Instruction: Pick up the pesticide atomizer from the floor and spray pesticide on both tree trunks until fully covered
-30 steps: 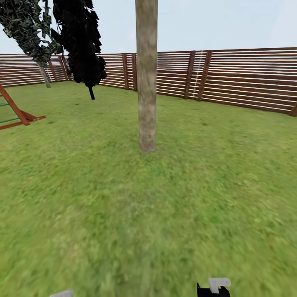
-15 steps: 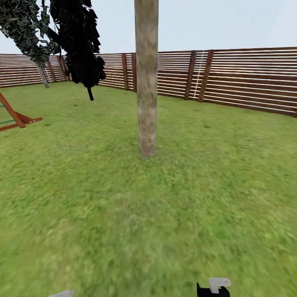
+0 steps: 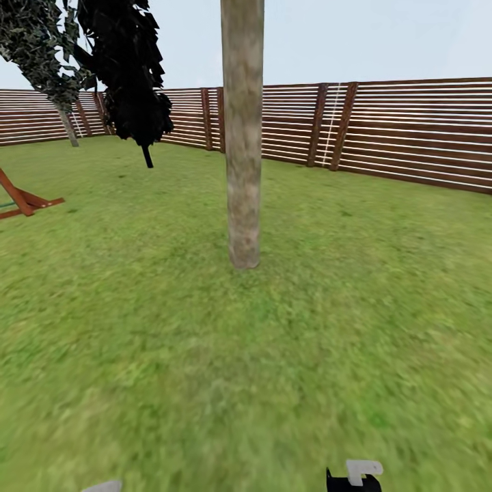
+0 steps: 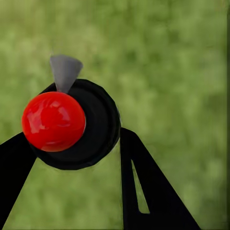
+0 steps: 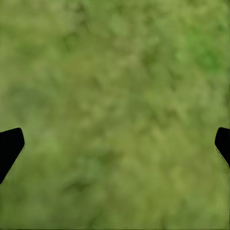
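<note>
**Carrying the atomizer toward the first trunk**

Rolling over the lawn [image 3: 171,355] with the pesticide atomizer [image 4: 72,124] already in hand seems to be the step under way, judged from how things lie. In the left wrist view the left pincer [image 4: 76,158] has its two dark fingers [image 4: 143,187] pinching the bottle's round black body from either side, the glossy red top facing the camera and a small grey nozzle sticking out beyond it. The grip sits on the body, below the cap, which looks like the right place: the cap and nozzle stay free for spraying.

The bottle is small and rigid, probably light, and its smooth round shell could twist or slip between flat fingers if the arm swings hard; a firm, centred hold on the widest part should keep the nozzle aimed.

The right pincer [image 5: 115,143] is spread wide, its fingertips just showing at both sides of the wrist view, with nothing but grass between them.

In the head view a tree trunk [image 3: 243,137] stands straight ahead in mid-lawn, mottled tan-grey and bare, well apart from the slatted fence [image 3: 410,130] behind it. No white specks show on its bark, so spraying appears not yet begun. A dark narrow tree [image 3: 130,75] hangs near the far left corner.
</note>
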{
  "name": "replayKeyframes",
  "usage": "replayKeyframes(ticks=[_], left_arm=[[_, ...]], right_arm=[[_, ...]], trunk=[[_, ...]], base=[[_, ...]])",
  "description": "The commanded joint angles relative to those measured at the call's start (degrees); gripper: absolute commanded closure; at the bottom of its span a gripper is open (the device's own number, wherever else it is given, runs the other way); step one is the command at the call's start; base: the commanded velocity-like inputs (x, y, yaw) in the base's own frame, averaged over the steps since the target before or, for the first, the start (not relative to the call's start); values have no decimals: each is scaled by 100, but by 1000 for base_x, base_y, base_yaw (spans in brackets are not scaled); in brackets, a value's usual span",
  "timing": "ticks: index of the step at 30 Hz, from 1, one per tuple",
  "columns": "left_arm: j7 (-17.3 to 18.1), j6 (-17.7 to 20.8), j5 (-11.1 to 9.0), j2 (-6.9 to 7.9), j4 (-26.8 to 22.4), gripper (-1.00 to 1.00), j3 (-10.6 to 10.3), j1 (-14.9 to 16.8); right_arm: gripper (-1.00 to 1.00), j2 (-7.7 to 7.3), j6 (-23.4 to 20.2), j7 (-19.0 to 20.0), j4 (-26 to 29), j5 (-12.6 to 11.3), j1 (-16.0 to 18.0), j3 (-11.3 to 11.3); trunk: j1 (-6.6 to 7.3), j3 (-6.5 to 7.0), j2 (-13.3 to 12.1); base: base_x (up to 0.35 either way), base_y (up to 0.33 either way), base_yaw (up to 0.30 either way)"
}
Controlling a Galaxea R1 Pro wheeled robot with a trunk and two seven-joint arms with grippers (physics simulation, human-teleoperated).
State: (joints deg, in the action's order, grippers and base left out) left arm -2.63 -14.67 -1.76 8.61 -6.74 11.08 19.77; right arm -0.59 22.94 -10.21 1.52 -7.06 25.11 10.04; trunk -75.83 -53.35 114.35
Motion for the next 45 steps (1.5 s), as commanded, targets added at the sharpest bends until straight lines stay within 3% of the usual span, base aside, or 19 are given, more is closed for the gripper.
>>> replayKeyframes(ticks=[1,36,45], left_arm=[[-4,-21,-18,0,6,100,-1,2],[-5,-27,-18,1,6,100,-1,0],[-2,-27,-73,18,-66,100,28,-120]], right_arm=[[-100,1,17,-8,-3,-59,3,51],[-100,3,17,-8,0,-59,3,51],[-100,-8,19,-10,2,-59,3,50]], trunk=[[-3,-4,2],[-3,-4,2],[-3,-4,2]], base=[[344,0,0],[344,0,0],[344,0,0]])
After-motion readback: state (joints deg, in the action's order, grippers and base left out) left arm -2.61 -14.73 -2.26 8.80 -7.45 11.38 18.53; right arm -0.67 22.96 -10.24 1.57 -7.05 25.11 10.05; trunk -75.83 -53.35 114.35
